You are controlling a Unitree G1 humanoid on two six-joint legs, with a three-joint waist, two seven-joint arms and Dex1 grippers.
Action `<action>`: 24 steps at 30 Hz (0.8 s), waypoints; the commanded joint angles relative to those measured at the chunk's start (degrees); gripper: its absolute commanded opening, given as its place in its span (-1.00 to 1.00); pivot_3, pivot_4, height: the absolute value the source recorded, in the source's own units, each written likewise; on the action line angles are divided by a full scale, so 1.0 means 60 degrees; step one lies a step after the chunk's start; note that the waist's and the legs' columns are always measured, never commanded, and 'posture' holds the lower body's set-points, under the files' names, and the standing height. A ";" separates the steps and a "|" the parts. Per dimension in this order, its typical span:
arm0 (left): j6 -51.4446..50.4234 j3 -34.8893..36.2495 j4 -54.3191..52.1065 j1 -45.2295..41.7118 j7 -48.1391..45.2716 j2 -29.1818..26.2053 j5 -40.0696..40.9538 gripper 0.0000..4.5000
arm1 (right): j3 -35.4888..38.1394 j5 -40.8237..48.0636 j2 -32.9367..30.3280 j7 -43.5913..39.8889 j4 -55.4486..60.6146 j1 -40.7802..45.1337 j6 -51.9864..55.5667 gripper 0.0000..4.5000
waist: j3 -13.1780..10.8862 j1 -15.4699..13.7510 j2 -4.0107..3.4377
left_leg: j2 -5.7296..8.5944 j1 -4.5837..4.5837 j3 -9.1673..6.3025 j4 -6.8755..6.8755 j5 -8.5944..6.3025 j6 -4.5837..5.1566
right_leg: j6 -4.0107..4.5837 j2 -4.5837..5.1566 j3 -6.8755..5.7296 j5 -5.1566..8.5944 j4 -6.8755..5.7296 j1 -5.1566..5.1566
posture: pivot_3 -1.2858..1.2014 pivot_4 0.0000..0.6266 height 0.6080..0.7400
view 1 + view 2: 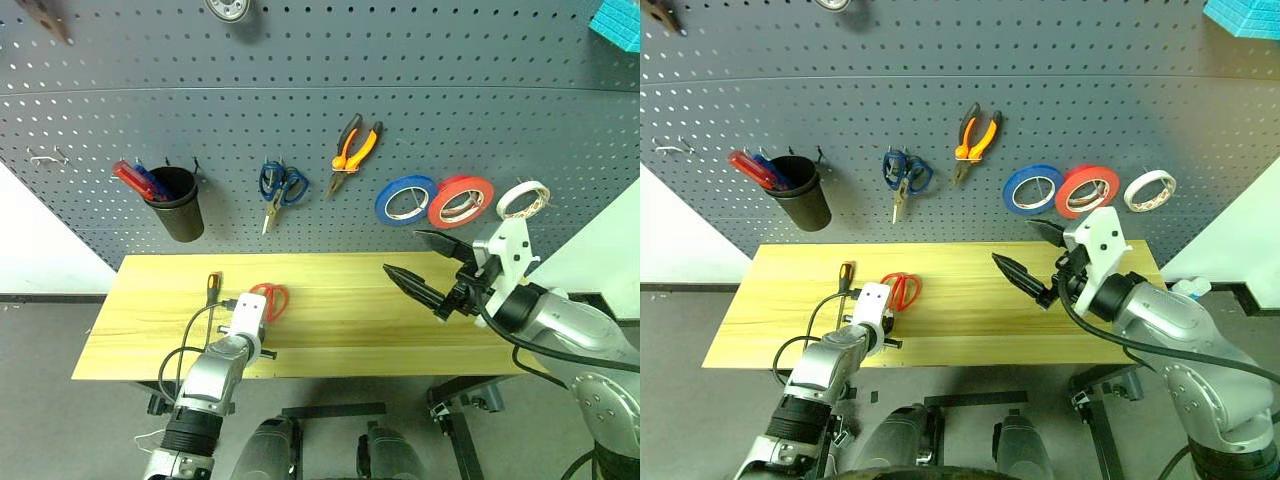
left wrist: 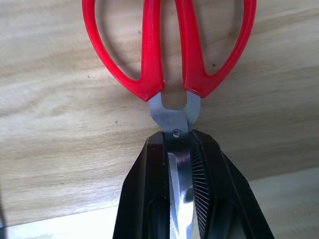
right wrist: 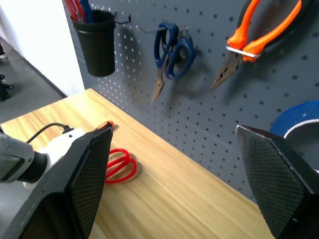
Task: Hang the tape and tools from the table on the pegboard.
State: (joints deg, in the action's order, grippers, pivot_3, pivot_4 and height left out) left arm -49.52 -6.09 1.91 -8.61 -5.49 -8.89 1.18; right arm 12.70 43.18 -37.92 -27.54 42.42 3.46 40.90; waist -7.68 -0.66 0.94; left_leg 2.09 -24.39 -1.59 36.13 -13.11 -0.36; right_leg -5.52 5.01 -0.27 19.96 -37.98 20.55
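The left gripper (image 2: 182,164) grips the red scissors (image 1: 270,300) by the blades near the bench (image 1: 350,340) middle; the right gripper (image 1: 428,268) fingers stand open above bare middle wood.

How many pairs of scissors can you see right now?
2: blue-handled scissors hanging on the pegboard, and red-handled scissors over the table, blades clamped in the left tool.

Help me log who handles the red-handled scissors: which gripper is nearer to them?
Left. The left gripper is shut on the blades of the red-handled scissors near the table's middle. The right gripper hangs open above the table's right part, well away.
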 commanded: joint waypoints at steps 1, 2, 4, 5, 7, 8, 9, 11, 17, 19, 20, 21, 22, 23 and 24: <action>0.0335 -0.0335 -0.0674 0.0047 -0.0143 -0.0139 -0.0231 -0.89 | 0.0612 0.0468 -0.0193 -0.0276 0.0122 0.0046 -0.0140 0.84 | -0.0002 -0.0001 -0.0002 | 0.0000 -0.0001 0.0000 0.0000 -0.0001 0.0002 | 0.0000 0.0001 0.0000 0.0000 0.0001 0.0000 | -0.01 -0.56 1.00; 0.0483 -0.0454 -0.0782 0.0064 -0.0187 -0.0196 -0.0305 -0.89 | 0.0756 0.0616 -0.0226 -0.0348 0.0120 0.0030 -0.0132 0.84 | -0.0004 0.0000 -0.0002 | 0.0000 -0.0001 0.0000 0.0000 -0.0001 0.0002 | 0.0000 0.0002 0.0000 0.0000 0.0002 0.0000 | -0.01 -0.56 1.00; 0.0814 -0.0657 -0.0994 0.0095 -0.0264 -0.0258 -0.0383 -0.89 | 0.1012 0.0869 -0.0340 -0.0548 0.0134 -0.0060 -0.0118 0.84 | -0.0008 0.0001 -0.0005 | 0.0000 -0.0002 0.0000 -0.0002 -0.0003 0.0003 | 0.0000 0.0002 0.0000 0.0000 0.0005 0.0000 | -0.01 -0.57 1.00; 0.0945 -0.0709 -0.1035 0.0100 -0.0286 -0.0272 -0.0401 -0.89 | 0.1075 0.0945 -0.0380 -0.0618 0.0133 -0.0093 -0.0116 0.84 | -0.0009 0.0001 -0.0007 | 0.0000 -0.0003 0.0000 -0.0003 -0.0003 0.0004 | 0.0000 0.0002 0.0000 0.0000 0.0007 0.0000 | -0.01 -0.58 1.00; 0.1320 -0.0970 -0.1096 0.0122 -0.0398 -0.0391 -0.0563 -0.89 | 0.1242 0.1168 -0.0518 -0.0893 0.0209 -0.0300 -0.0120 0.84 | -0.0009 0.0000 -0.0007 | 0.0000 -0.0003 0.0001 -0.0005 -0.0004 0.0005 | 0.0000 0.0002 0.0000 0.0000 0.0011 0.0000 | -0.01 -0.61 1.00; 0.1525 -0.1100 -0.1137 0.0134 -0.0457 -0.0451 -0.0645 -0.89 | 0.1342 0.1295 -0.0571 -0.1001 0.0246 -0.0380 -0.0132 0.84 | -0.0009 -0.0002 -0.0007 | 0.0000 -0.0004 0.0001 -0.0006 -0.0004 0.0006 | 0.0000 0.0002 0.0000 0.0000 0.0011 0.0000 | -0.01 -0.61 1.00; 0.1796 -0.1239 -0.1187 0.0145 -0.0512 -0.0516 -0.0730 -0.89 | 0.1454 0.1424 -0.0616 -0.1081 0.0270 -0.0439 -0.0146 0.84 | -0.0008 -0.0002 -0.0007 | 0.0000 -0.0004 0.0002 -0.0006 -0.0004 0.0006 | 0.0000 0.0002 -0.0001 0.0000 0.0012 0.0000 | -0.01 -0.63 1.00; 0.2178 -0.1355 -0.1193 0.0144 -0.0574 -0.0568 -0.0812 -0.89 | 0.1538 0.1547 -0.0675 -0.1129 0.0254 -0.0472 -0.0192 0.84 | -0.0008 -0.0001 -0.0007 | 0.0002 -0.0005 0.0003 -0.0006 -0.0004 0.0007 | -0.0001 0.0002 -0.0001 0.0000 0.0013 -0.0001 | -0.01 -0.65 1.00; 0.3610 -0.1787 -0.1413 0.0198 -0.0945 -0.0778 -0.1131 -0.89 | 0.1562 0.1390 -0.0776 -0.1228 0.0108 -0.0395 -0.0384 0.84 | -0.0002 -0.0008 -0.0011 | 0.0004 -0.0003 0.0004 0.0000 -0.0004 0.0006 | -0.0003 0.0000 -0.0003 -0.0002 0.0011 -0.0003 | -0.01 -0.74 1.00; 0.4066 -0.1965 -0.1499 0.0277 -0.1052 -0.0952 -0.1340 -0.89 | 0.1659 0.1438 -0.0788 -0.1269 0.0110 -0.0390 -0.0452 0.84 | 0.0008 -0.0005 -0.0021 | 0.0006 -0.0003 0.0005 0.0000 -0.0004 0.0005 | -0.0004 -0.0001 -0.0003 -0.0002 0.0011 -0.0003 | -0.01 -0.75 1.00; 0.4283 -0.2003 -0.1536 0.0330 -0.1112 -0.1001 -0.1386 -0.89 | 0.1736 0.1513 -0.0801 -0.1309 0.0117 -0.0390 -0.0485 0.84 | 0.0013 -0.0001 -0.0027 | 0.0007 -0.0003 0.0006 0.0000 -0.0004 0.0005 | -0.0005 -0.0002 -0.0003 -0.0002 0.0011 -0.0003 | -0.01 -0.76 1.00; 0.4455 -0.2028 -0.1566 0.0369 -0.1147 -0.1044 -0.1432 -0.89 | 0.1810 0.1590 -0.0821 -0.1354 0.0126 -0.0402 -0.0508 0.84 | 0.0018 -0.0001 -0.0034 | 0.0008 -0.0002 0.0008 0.0000 -0.0003 0.0005 | -0.0006 -0.0003 -0.0003 -0.0003 0.0010 -0.0003 | -0.01 -0.77 1.00; 0.4638 -0.2034 -0.1575 0.0392 -0.1182 -0.1075 -0.1469 -0.89 | 0.1861 0.1630 -0.0843 -0.1405 0.0128 -0.0416 -0.0533 0.84 | 0.0027 -0.0004 -0.0040 | 0.0008 -0.0002 0.0008 0.0001 -0.0003 0.0005 | -0.0007 -0.0004 -0.0003 -0.0003 0.0009 -0.0003 | -0.01 -0.79 1.00; 0.4831 -0.2040 -0.1604 0.0419 -0.1226 -0.1123 -0.1517 -0.89 | 0.1936 0.1646 -0.0875 -0.1497 0.0137 -0.0471 -0.0587 0.84 | 0.0029 -0.0009 -0.0041 | 0.0009 -0.0002 0.0009 0.0002 -0.0003 0.0005 | -0.0008 -0.0005 -0.0003 -0.0004 0.0007 -0.0003 | -0.01 -0.80 1.00; 0.5052 -0.2053 -0.1655 0.0456 -0.1260 -0.1194 -0.1595 -0.89 | 0.2051 0.1675 -0.0912 -0.1603 0.0151 -0.0559 -0.0644 0.84 | 0.0031 -0.0009 -0.0041 | 0.0009 -0.0001 0.0009 0.0004 -0.0003 0.0005 | -0.0009 -0.0007 -0.0003 -0.0004 0.0004 -0.0004 | -0.01 -0.80 1.00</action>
State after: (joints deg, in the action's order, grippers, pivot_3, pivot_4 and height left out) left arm -22.66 -18.03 -5.12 -5.92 -12.50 -15.37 -7.17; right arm 22.43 52.13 -42.43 -36.00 42.43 0.43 38.69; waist -7.49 -0.71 0.69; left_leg 2.14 -24.39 -1.54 36.17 -13.12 -0.33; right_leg -5.57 4.96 -0.29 19.93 -37.98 20.52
